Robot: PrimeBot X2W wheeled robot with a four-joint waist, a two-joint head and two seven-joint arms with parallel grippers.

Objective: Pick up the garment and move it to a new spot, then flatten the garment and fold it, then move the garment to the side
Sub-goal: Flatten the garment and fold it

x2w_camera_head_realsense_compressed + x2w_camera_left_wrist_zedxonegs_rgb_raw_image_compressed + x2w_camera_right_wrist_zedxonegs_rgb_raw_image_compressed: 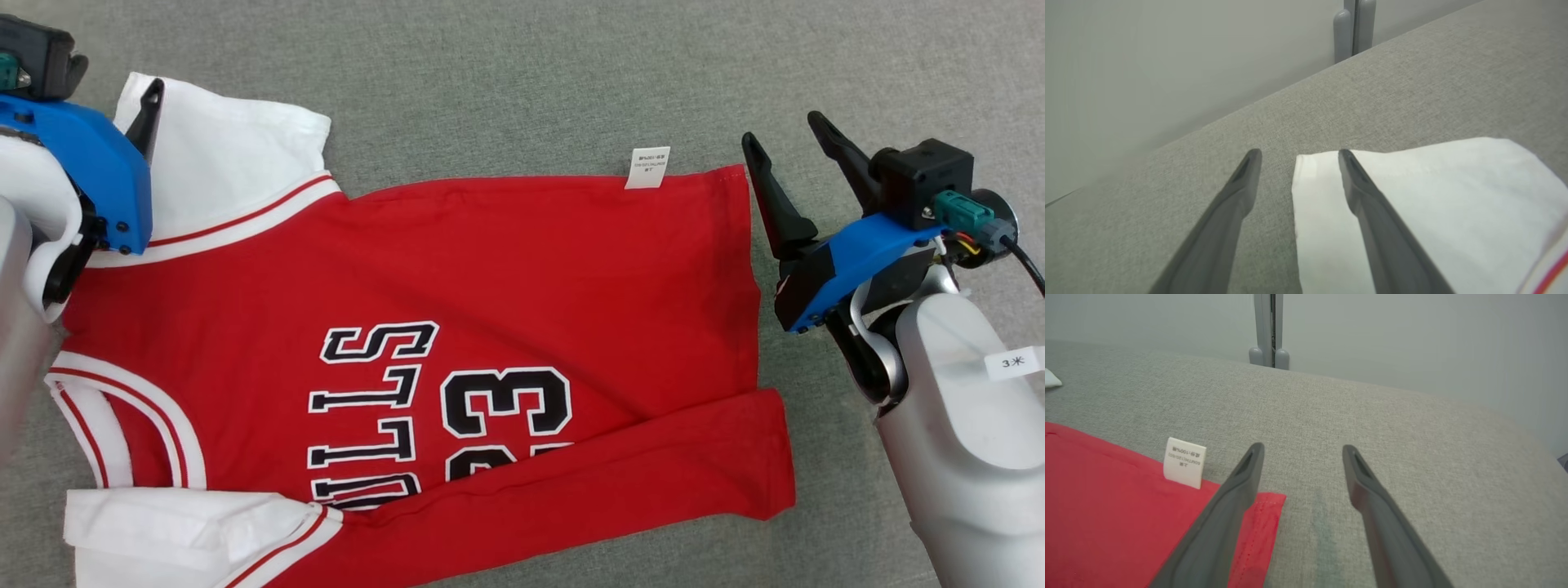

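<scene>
Clearly soft, light and limp, the red jersey (506, 278) lies spread on the grey counter (522, 82). I'd pinch its far corners: my left hand (1299, 153), fingers apart, straddles its white sleeve (229, 155) edge; my right hand (782, 129), likewise apart, straddles its hem corner.

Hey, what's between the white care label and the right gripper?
From the care label to the right gripper, only the red hem corner of the garment and bare grey surface, clearest in the right wrist view.
</scene>
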